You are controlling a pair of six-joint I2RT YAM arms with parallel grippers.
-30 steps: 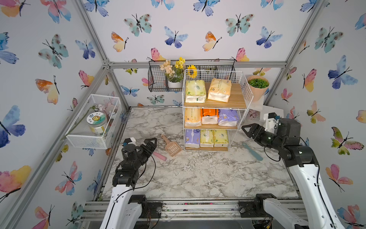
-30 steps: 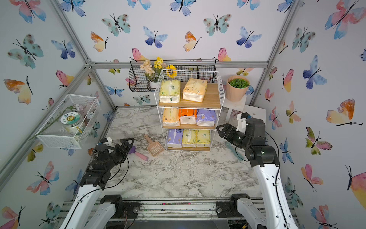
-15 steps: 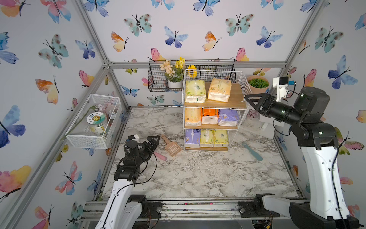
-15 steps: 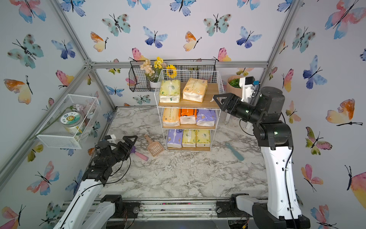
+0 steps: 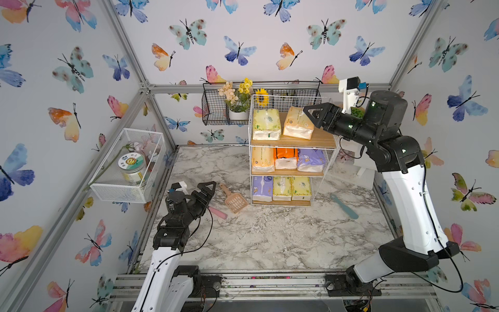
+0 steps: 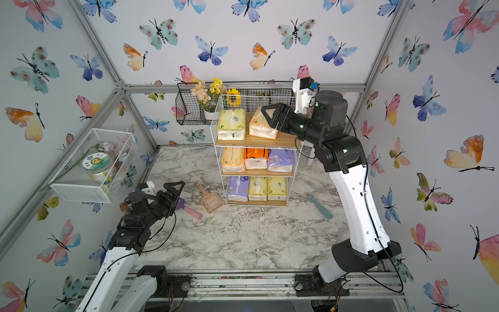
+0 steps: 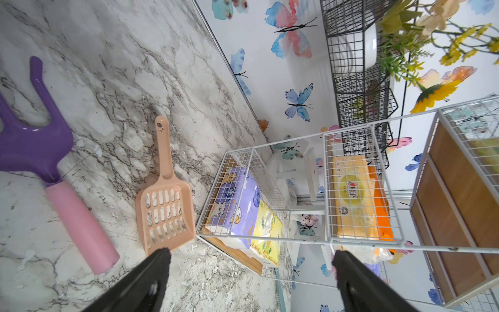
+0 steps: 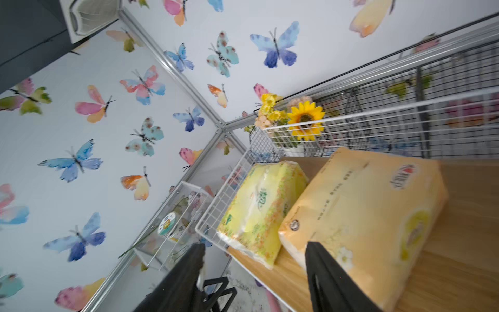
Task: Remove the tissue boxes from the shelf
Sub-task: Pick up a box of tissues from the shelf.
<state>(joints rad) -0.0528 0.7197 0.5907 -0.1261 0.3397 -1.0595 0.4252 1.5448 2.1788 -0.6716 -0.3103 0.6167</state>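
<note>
The shelf (image 5: 322, 140) of white wire and wooden boards stands at the back of the marble table. Its top board carries two tissue boxes, a yellow-green one (image 5: 266, 124) and a peach one (image 5: 296, 123). The middle tier holds peach, orange (image 5: 285, 158) and lilac packs; the bottom tier holds a lilac (image 5: 261, 187) and two yellow ones. My right gripper (image 5: 310, 113) hangs open at the top tier, one finger (image 8: 326, 278) over the peach box (image 8: 361, 205), nothing clamped. Low on the left, my left gripper (image 5: 206, 189) is open and empty, facing the shelf's lower tiers (image 7: 243, 162).
A peach scoop (image 5: 234, 200) and a pink-handled purple fork (image 5: 217, 212) lie just ahead of the left gripper. A teal spatula (image 5: 344, 206) lies right of the shelf. A black wire flower basket (image 5: 216, 108) hangs behind it, and a white mesh basket (image 5: 127, 164) hangs on the left wall.
The right arm rose from beside the shelf up to the top tier, and its jaws narrowed somewhat. The left arm crept slightly toward the shelf.
</note>
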